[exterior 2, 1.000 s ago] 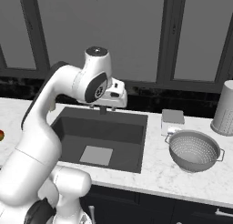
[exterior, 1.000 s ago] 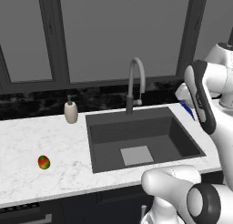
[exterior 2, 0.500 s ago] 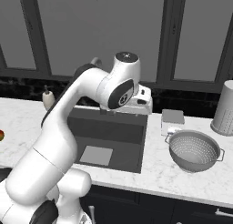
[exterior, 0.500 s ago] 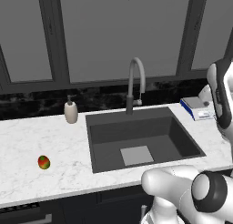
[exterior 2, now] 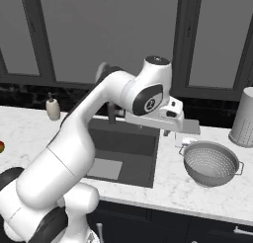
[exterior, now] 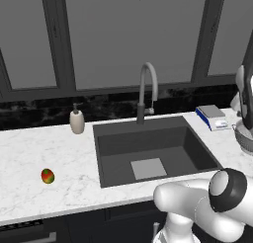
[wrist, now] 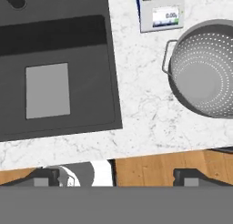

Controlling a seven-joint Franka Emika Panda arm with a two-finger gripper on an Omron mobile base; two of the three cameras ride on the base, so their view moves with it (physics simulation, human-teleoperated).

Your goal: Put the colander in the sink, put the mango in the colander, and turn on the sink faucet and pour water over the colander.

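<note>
One colander (exterior 2: pixel 211 163) sits on the white marble counter (exterior 2: pixel 173 185) to the right of the sink (exterior 2: pixel 123 148), upright, empty, its handles sticking out at either side. From the hand view it lies at the right edge (wrist: pixel 205 75), well clear of the basin's rim, with a small digital scale (wrist: pixel 161 9) just beyond it on the counter. The scale shows again in the left base view (exterior: pixel 213 117), near the sink's back right corner, and the colander's rim peeks in at that picture's right edge (exterior: pixel 244 138).

The sink is a dark, dry basin with a lighter square at its bottom (exterior: pixel 148 168). The sink faucet (exterior: pixel 147 91) arches over its back edge. A beige soap dispenser (exterior: pixel 76 121) stands on the counter left of the basin.

Way over on the left stretch of counter rests the mango (exterior: pixel 47 176), red and orange with green, well apart from both sink and colander.

The gripper (exterior 2: pixel 190 131) hangs above the counter between sink and colander, touching nothing. In the hand view its two dark fingertips (wrist: pixel 43 176) stand wide apart: spread open, holding nothing. A tall perforated grey canister (exterior 2: pixel 244 118) stands at the far right by the wall.
</note>
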